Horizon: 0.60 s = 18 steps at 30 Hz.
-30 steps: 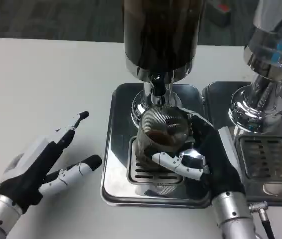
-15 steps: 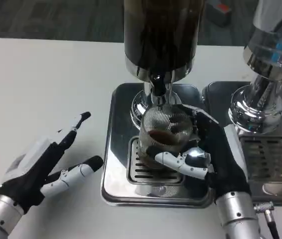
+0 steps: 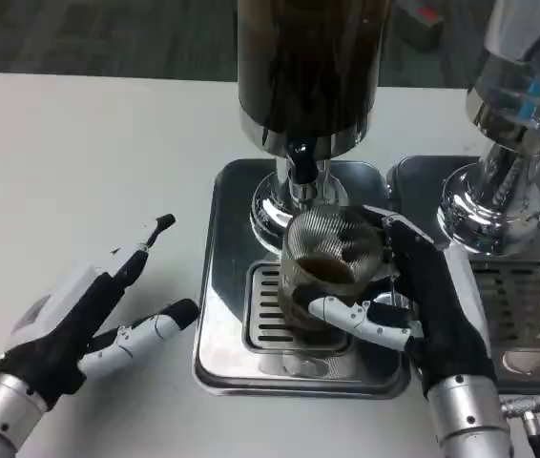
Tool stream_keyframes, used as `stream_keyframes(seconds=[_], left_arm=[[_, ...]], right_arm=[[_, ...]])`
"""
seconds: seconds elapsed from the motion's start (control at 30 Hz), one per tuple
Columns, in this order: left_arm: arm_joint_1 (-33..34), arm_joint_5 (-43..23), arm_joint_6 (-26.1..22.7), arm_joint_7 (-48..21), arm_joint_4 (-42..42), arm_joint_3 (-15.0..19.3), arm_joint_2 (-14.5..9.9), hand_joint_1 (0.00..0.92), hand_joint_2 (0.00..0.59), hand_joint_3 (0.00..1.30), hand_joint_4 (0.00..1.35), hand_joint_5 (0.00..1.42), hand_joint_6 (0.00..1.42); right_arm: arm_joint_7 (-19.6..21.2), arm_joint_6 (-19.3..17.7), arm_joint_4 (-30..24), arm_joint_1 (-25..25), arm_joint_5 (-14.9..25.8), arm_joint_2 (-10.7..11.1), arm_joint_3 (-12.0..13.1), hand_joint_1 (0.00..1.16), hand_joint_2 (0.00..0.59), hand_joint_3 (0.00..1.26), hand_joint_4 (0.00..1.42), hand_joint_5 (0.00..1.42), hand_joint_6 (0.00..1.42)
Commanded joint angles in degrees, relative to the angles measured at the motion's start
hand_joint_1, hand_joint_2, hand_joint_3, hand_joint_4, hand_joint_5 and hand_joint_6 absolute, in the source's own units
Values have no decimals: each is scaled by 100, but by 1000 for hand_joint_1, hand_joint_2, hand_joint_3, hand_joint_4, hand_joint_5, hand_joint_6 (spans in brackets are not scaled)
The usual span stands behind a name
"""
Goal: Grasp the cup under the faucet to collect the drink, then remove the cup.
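Right hand (image 3: 423, 296) wraps its fingers (image 3: 346, 315) around the ribbed cup (image 3: 330, 272), dark drink inside | cup sits over the drip grille (image 3: 268, 310) of the steel tray (image 3: 222, 286), just below the faucet (image 3: 301, 176) | left hand (image 3: 84, 320) hovers over the white table (image 3: 89, 162), fingers spread, holding nothing

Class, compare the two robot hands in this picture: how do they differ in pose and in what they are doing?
The right robot hand grips the ribbed cup over the drip tray; the left robot hand holds nothing. The right's fingers wrap the cup; the left's are spread above the white table. Both have white-and-black fingers.
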State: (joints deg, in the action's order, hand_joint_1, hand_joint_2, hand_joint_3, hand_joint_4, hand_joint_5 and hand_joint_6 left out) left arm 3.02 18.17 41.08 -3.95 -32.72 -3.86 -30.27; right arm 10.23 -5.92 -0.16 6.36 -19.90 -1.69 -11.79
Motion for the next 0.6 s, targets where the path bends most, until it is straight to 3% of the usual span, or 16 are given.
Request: stream_keyframes(seconds=[0.03,0.37,0.6], left_arm=[[31,10,95,-7,-43,-72,47,0,129,0,0,24,0],[-141,927,13,681,470,-148,-120,0,127,0,0,0,0],[-211,1053,-126,794,586,-178,-117,0,130,0,0,0,0]], right_arm=[[-67,57,-432,57,52,3,-5,938,210,455,586,597,795],[-487,610,-1096,211,-61,324,10,934,220,460,587,611,820],[-660,743,-1207,303,-51,409,-21,926,218,469,603,618,834]])
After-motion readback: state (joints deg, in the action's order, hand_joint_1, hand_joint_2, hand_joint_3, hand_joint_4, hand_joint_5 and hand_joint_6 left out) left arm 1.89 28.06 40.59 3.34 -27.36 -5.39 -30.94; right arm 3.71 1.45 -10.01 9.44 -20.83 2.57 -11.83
